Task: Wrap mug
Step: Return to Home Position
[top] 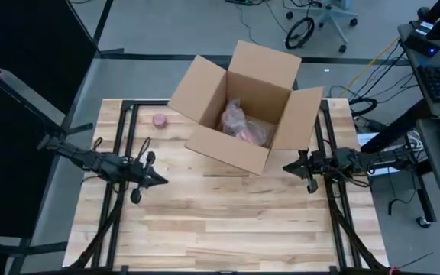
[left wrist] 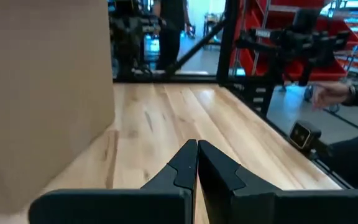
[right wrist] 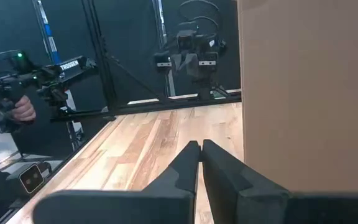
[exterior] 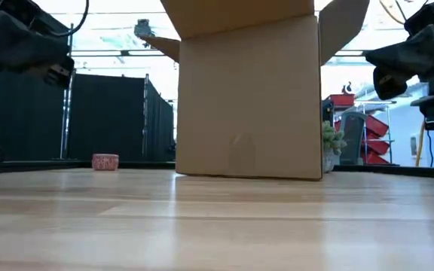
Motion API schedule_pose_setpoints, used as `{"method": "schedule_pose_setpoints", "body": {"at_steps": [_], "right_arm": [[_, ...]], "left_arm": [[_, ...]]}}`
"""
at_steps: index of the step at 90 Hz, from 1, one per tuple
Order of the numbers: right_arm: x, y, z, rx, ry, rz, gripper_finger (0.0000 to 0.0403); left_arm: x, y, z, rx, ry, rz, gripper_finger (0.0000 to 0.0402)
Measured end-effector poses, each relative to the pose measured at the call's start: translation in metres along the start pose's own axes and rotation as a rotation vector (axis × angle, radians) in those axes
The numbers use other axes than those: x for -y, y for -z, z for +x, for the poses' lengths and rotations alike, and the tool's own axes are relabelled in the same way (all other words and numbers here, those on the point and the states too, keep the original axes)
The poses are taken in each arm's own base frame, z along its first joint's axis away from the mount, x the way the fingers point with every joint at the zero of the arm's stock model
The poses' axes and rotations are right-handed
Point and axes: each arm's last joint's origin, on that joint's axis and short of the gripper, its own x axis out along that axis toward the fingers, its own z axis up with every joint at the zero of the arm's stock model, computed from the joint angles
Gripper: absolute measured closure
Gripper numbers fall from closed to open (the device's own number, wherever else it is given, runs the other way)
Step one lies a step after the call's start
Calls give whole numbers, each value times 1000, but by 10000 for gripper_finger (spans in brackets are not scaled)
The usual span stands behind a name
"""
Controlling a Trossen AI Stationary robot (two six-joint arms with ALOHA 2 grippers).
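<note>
High view first, from the front edge inward: the light wooden tabletop (top: 228, 229) lies bare in front of the open brown cardboard box (top: 243, 107), and both arms hang over it short of that box. The left arm's fingers (top: 156, 180) are off the box's left front corner, well apart from it. The right arm's fingers (top: 290, 166) are just beside its right front corner without touching it. Each wrist view shows its own pair pressed tip to tip, shut with nothing between them and nothing under them but bare wood: the left pair (left wrist: 182, 168) with the box wall to one side, the right pair (right wrist: 185, 168) likewise. Inside the box lies a crumpled bundle of clear bubble wrap with pink showing through (top: 243, 126), resting on the box floor. That is where the wrapped mug appears to be, though no mug shape or handle can be made out through the wrap, and I cannot tell how many bundles are there. A small round pink roll (top: 160, 120) sits on the tabletop just left of the box's far left flap. The wrapping and boxing look finished. What seems left is only for the arms to draw away from the box to their rest poses, and the box flaps stand open.
</note>
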Motion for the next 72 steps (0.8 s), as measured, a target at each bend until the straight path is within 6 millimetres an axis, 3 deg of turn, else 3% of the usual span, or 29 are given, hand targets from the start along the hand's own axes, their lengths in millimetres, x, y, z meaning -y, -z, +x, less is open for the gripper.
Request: {"method": "schedule_pose_setpoints", "body": {"at_steps": [14, 72], "right_arm": [[0, 0, 0, 0, 0, 0, 396], [0, 0, 0, 0, 0, 0, 397]], "left_arm": [[0, -2, -9, 43, 36, 3, 402], [-4, 2, -6, 81, 31, 20, 402]]}}
